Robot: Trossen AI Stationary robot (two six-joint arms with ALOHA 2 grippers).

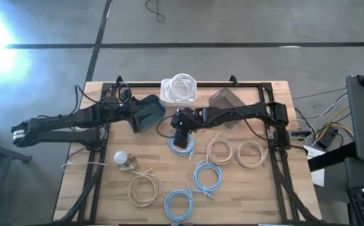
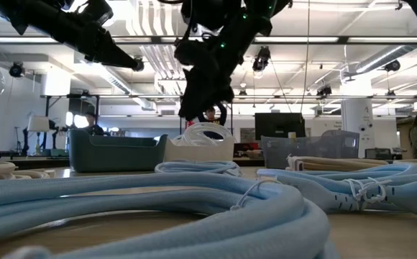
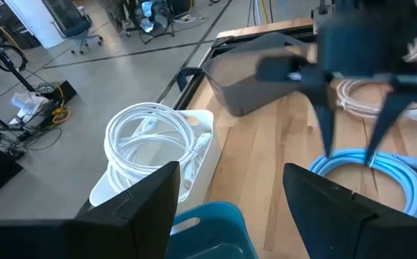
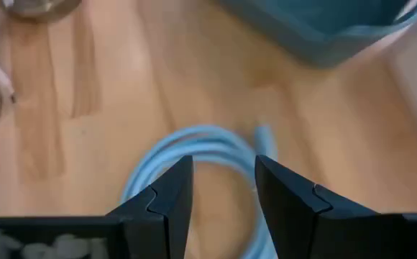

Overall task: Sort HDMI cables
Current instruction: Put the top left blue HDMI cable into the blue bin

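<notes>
The HDMI cables are small coils. White ones lie in the white bin (image 1: 179, 90) (image 3: 151, 140). Light blue coils lie flat on the table (image 1: 207, 176) (image 1: 179, 204), and beige ones too (image 1: 219, 150) (image 1: 251, 152) (image 1: 144, 188). My right gripper (image 1: 181, 129) (image 4: 223, 194) (image 3: 349, 155) is open and points down, hanging just above one light blue coil (image 1: 182, 144) (image 4: 194, 144) without touching it. My left gripper (image 1: 145, 115) (image 3: 230, 208) is open and hovers over the teal bin (image 1: 149, 113) (image 3: 208, 223).
A grey bin (image 1: 226, 99) (image 3: 251, 86) stands at the far edge, right of the white bin. A round white bulb (image 1: 120, 157) with a thin cord lies near the table's left side. Black frame rails (image 1: 276, 157) run along the table's edges.
</notes>
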